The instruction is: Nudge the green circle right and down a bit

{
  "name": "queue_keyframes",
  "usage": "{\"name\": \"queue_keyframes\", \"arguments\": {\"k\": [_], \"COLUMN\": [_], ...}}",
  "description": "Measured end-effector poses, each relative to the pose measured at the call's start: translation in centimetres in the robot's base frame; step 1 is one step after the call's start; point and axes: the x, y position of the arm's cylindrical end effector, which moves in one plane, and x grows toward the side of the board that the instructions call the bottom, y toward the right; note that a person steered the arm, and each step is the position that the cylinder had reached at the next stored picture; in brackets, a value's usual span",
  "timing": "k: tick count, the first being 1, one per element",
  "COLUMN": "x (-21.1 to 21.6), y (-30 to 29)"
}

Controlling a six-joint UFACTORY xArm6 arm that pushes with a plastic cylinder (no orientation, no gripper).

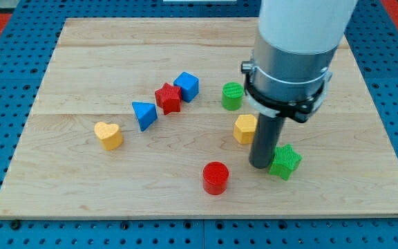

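My tip (260, 164) is resting low on the board, touching the green star (285, 161) on its left, with the yellow hexagon (244, 128) just above. The green circle (232, 95) is sitting up and left of my tip, near the blue cube (186, 86). Having no jaws, only a bare rod, I am judging that the tip needs to get to the circle's upper-left side to push it right and down.

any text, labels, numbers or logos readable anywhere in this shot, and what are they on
None: no word, number, label or logo can be read anywhere in the camera view.
The wooden board is bare wood grain.
The blocks are plain, including the green circle and green star.
The arm's white and grey housing shows no marking.
My tip is plain dark, just left of the green star.
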Motion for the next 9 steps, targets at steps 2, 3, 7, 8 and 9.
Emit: {"name": "queue_keyframes", "arguments": {"k": [2,3,7,8,9], "x": [-4.1,-5.7,-5.3,-5.5,-11.3], "y": [-2.4,0.6,5.3,12.7,13.2]}}
